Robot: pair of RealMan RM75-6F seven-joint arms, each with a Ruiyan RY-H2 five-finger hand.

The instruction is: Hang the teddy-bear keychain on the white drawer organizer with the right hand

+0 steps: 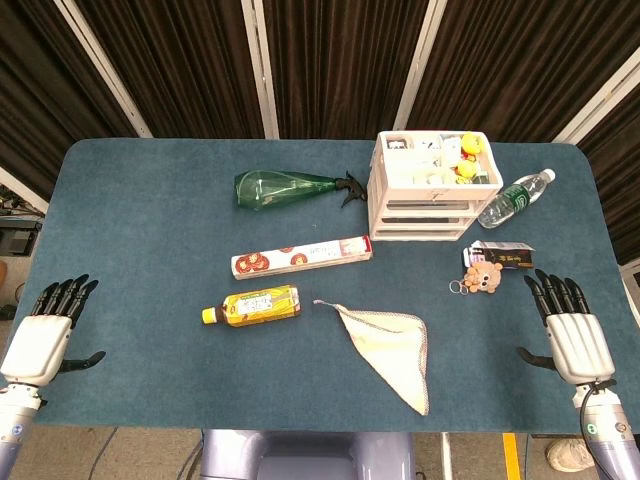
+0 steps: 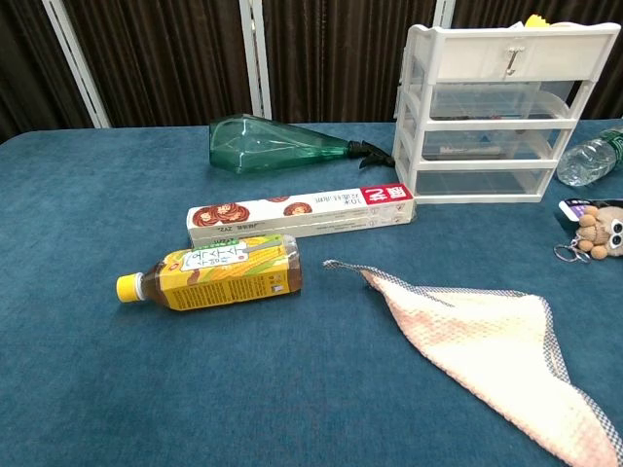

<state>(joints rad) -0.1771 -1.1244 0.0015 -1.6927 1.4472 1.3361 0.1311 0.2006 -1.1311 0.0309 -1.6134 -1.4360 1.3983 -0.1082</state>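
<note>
Head view first: blue cloth table (image 1: 150,220) is seen from above, filling most of the frame. The right hand (image 1: 572,335) is seen at the lower right edge of the table, palm down, fingers spread apart and holding nothing. The left hand (image 1: 45,335) is seen at the lower left edge, likewise spread and holding nothing. The teddy-bear keychain (image 1: 482,277) lies flat on the cloth right of centre, just up and left of the right hand and apart from it, with its ring toward the left. A small dark packet (image 1: 503,255) touches it from above. The white drawer organizer (image 1: 430,205) stands at upper right of centre, small items held in its top tray. A clear water bottle (image 1: 515,197) lies just right of it. A green spray bottle (image 1: 290,188) lies on its side to the left of the organizer. Below it a long flat box (image 1: 302,257) is seen, then a yellow drink bottle (image 1: 252,306), and a folded cloth (image 1: 390,345) at lower centre.

Chest view: neither hand is shown. The organizer (image 2: 496,117) stands at upper right, the keychain (image 2: 596,233) lies at the right edge below it, partly cut off. The spray bottle (image 2: 282,146), box (image 2: 297,216), drink bottle (image 2: 219,272) and cloth (image 2: 487,341) are spread across the middle and lower right
</note>
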